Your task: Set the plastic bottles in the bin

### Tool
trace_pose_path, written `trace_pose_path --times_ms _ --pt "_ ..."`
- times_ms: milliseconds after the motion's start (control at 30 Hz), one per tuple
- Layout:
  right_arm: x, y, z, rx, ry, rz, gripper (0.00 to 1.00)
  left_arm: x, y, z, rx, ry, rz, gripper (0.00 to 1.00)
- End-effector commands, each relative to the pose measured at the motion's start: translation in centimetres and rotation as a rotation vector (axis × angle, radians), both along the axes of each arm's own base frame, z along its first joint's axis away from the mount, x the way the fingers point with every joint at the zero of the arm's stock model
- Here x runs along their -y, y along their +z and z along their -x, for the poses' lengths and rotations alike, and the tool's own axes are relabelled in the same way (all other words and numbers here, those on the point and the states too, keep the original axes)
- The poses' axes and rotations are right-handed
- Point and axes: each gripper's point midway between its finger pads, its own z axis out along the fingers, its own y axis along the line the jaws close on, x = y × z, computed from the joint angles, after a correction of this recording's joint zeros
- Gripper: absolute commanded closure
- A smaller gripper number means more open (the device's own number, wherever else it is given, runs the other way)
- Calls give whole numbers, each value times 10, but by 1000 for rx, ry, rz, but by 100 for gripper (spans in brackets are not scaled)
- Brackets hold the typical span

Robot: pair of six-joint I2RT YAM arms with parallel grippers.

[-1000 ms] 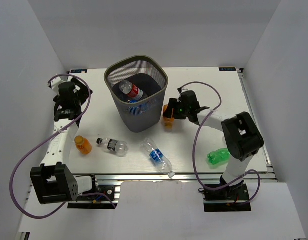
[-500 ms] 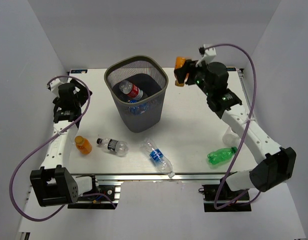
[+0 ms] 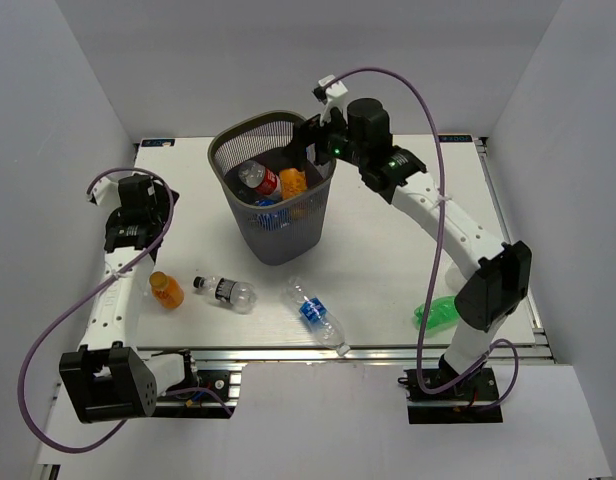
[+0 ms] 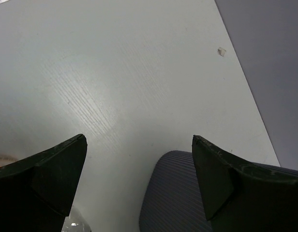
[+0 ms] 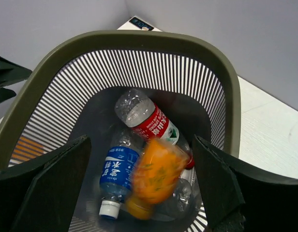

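Hold right gripper (image 3: 315,149) above bin (image 3: 280,238), fingers spread wide, empty; see orange bottle (image 5: 156,175) blurred inside, falling beside red-labelled bottle (image 5: 151,121); lift straight up before swinging away; leave left gripper (image 4: 138,139) fingers apart, nothing between.

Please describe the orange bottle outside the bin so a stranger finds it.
Find the tall dark grey wire-mesh bin. Left of it, near the left arm, lies a short orange plastic bottle. Unlike the clear plastic bottle beside it, it is orange.

Top: overhead, whole table (image 3: 203,255) | left wrist: close over table | right wrist: down into bin (image 5: 139,41), shared with top
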Motion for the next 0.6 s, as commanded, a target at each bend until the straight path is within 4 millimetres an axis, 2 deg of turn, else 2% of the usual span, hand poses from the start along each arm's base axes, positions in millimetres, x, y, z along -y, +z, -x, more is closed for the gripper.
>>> trace_pose_path --times_ms 0,33,100,133,167,233,267,300,333,367,400,433,500,567 --pt "5 80 18 136 71 -88 11 -3 -13 25 -59 80 51 2" --pt "7 82 19 135 86 -94 11 -1 -15 28 -65 72 58 2" --pt "22 94 17 102 112 -140 11 6 -21 32 -86 31 66 2" --pt "34 102 16 92 108 -164 11 11 -27 35 -104 1 78 2" --pt "55 103 5 84 105 -192 11 15 -34 40 -142 -33 69 2" --pt "82 111 4 56 86 -264 11 20 -46 53 -216 -66 71 2" --pt "104 98 -10 43 44 -269 11 24 -54 62 -260 -87 79 2" --pt "118 102 -6 56 16 -275 11 29 -58 67 -274 -109 87 2" --pt "129 97 -8 63 -21 -262 11 36 -62 71 -284 -135 109 2" --pt "146 97 -17 94 -96 -263 11 42 -70 80 -291 -154 122 2" --pt "154 75 -20 65 -136 -248 11 51 -75 84 -299 -177 136 2" --pt "165 79 -14 80 -168 -259 11 58 -81 87 -303 -186 161 2" --pt "190 64 -17 69 -252 -267 11 89 -99 93 -330 -279 194 2" --pt "206 57 -18 54 -305 -279 11 105 -110 94 -355 -302 205 2"
